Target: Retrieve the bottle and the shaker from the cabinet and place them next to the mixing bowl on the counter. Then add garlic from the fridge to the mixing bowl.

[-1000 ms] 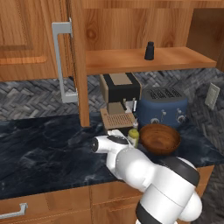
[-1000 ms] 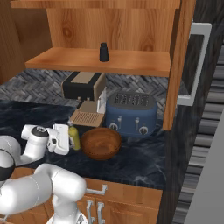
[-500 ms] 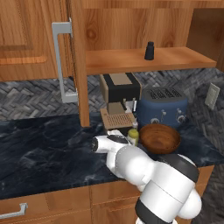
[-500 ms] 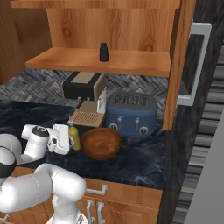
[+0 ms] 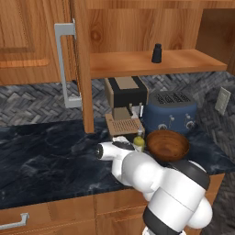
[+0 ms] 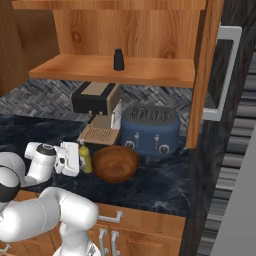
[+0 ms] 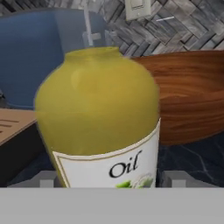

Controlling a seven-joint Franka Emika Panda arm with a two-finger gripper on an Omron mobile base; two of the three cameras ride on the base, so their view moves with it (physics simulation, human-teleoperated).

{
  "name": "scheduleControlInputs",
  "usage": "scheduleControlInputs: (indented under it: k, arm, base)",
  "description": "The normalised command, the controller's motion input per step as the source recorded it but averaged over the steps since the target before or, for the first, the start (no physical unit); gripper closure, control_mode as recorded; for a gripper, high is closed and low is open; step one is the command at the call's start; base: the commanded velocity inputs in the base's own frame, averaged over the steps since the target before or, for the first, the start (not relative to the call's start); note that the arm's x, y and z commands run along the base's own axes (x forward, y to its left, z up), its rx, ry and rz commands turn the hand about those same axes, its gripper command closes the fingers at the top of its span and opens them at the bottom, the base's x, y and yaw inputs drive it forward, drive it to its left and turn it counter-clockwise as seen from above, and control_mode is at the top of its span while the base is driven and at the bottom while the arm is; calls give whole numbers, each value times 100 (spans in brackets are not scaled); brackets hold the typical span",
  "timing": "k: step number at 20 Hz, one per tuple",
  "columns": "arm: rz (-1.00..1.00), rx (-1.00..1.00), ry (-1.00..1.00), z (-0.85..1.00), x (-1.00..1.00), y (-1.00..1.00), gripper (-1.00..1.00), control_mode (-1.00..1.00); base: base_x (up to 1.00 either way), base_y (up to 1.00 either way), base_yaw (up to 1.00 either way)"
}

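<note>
Dark marble counter [image 5: 46, 160]: yellow oil bottle [image 7: 100, 118] stood beside wooden bowl [image 6: 116, 163], "Oil" label legible from the hand; gripper [image 6: 80, 159] spread around it.

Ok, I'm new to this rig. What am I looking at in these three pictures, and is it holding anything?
The white machine is a robot arm on a base that can drive. Two pictures come from cameras on that base, behind the arm to its left and right. The third comes from a camera on the hand and looks along the tool.

On the dark counter stand a coffee machine, a blue toaster and a wooden mixing bowl. A small dark shaker sits on the open cabinet's shelf above.

The yellow oil bottle stands upright next to the bowl, between the tool's two fingertips. I cannot tell from these pictures whether the tool grips it or has let go.
</note>
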Motion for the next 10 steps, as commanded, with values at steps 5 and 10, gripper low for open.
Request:
scheduleControlInputs:
  k: [5, 10]
  arm:
    - [0, 0, 0, 0, 0, 0, -100, -100]
    - [0, 0, -1, 0, 0, 1, -100, -100]
  base:
    - [0, 0, 0]
    - [0, 0, 0]
